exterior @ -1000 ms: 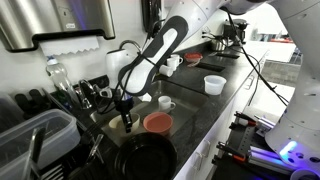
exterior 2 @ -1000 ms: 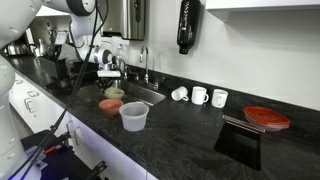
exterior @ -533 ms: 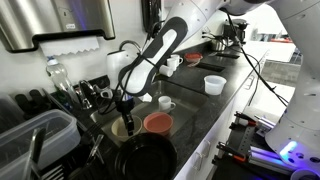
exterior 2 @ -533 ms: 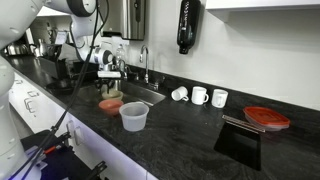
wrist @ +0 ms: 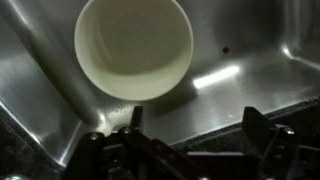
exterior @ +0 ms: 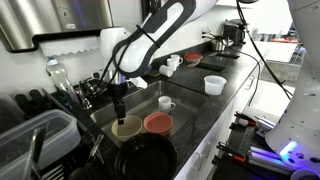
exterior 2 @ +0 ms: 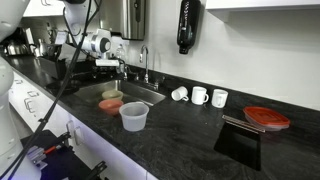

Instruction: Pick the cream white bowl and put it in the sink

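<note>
One cream white bowl (exterior: 126, 127) now sits upright on the sink (wrist: 250, 45) floor, near a red bowl (exterior: 157, 122); gripper (exterior: 118, 98) has lifted clear above it, jaws spread, empty; placement looks done.

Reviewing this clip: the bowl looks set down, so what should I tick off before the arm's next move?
1. Cream white bowl inside the sink: ok, it sits on the steel basin floor.
2. Bowl upright: ok, its opening faces up.
3. Gripper clear of the bowl: ok, it hangs above it, apart.
4. Jaws open: ok, the fingers stand wide apart in the wrist view.
5. Room between the arm and the faucet for a retreat: cannot tell.
</note>
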